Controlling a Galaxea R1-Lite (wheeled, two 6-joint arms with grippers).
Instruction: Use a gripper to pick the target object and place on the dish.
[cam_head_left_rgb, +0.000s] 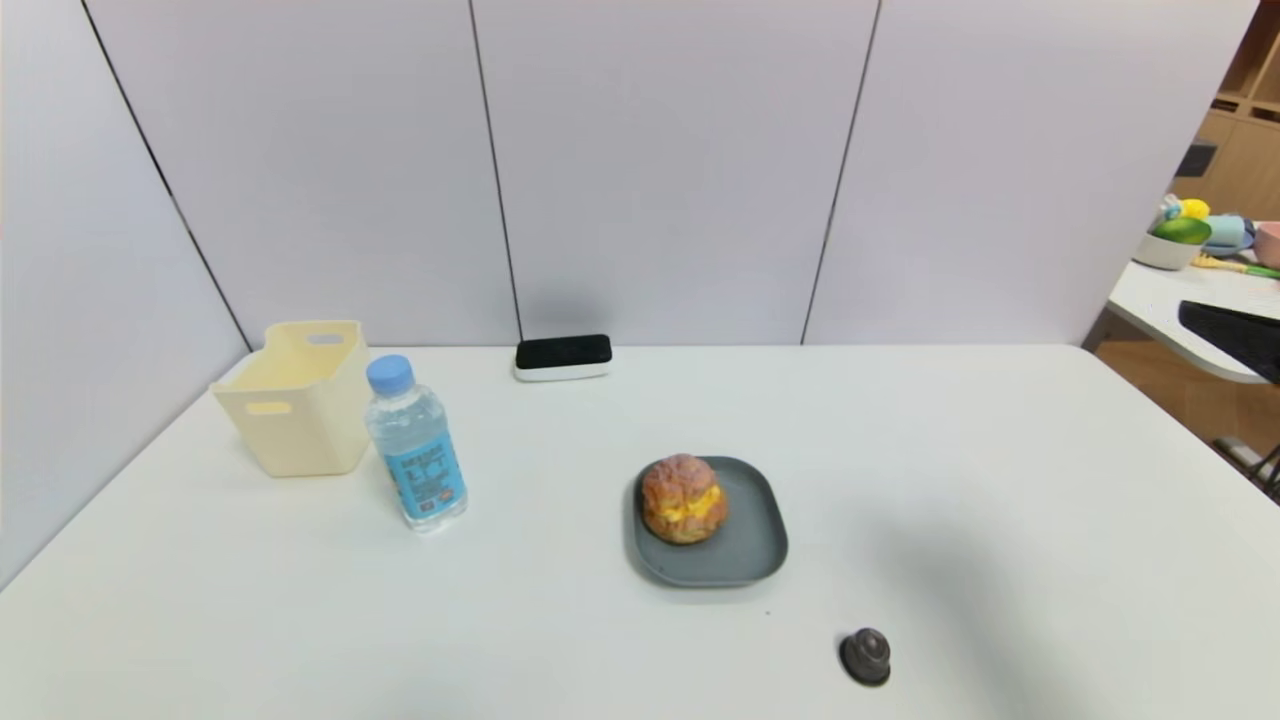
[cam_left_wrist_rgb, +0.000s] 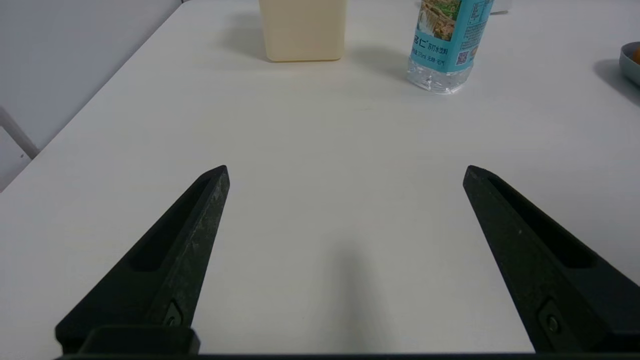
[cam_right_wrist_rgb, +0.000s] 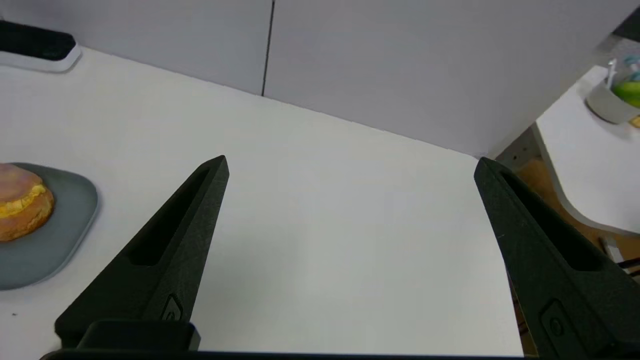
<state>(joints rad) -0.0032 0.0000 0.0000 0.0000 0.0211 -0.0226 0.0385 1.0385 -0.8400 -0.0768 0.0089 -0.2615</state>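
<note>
The golden-brown cream puff bun (cam_head_left_rgb: 683, 498) with yellow filling sits on the blue-grey dish (cam_head_left_rgb: 745, 540), toward the dish's left side, near the table's middle. The right wrist view catches the bun (cam_right_wrist_rgb: 20, 202) and the dish (cam_right_wrist_rgb: 55, 240) off to one side. My right gripper (cam_right_wrist_rgb: 350, 162) is open over bare table to the right of the dish, nothing between its fingers. My left gripper (cam_left_wrist_rgb: 345, 170) is open above bare table near the front left, also holding nothing. Only the tip of my right gripper shows in the head view.
A pale yellow handled bin (cam_head_left_rgb: 295, 395) stands at the back left, a water bottle (cam_head_left_rgb: 415, 445) beside it. A black-and-white box (cam_head_left_rgb: 563, 357) lies at the back wall. A small dark knob (cam_head_left_rgb: 866, 655) sits front right. The table's right edge (cam_right_wrist_rgb: 500, 250) is close to my right gripper.
</note>
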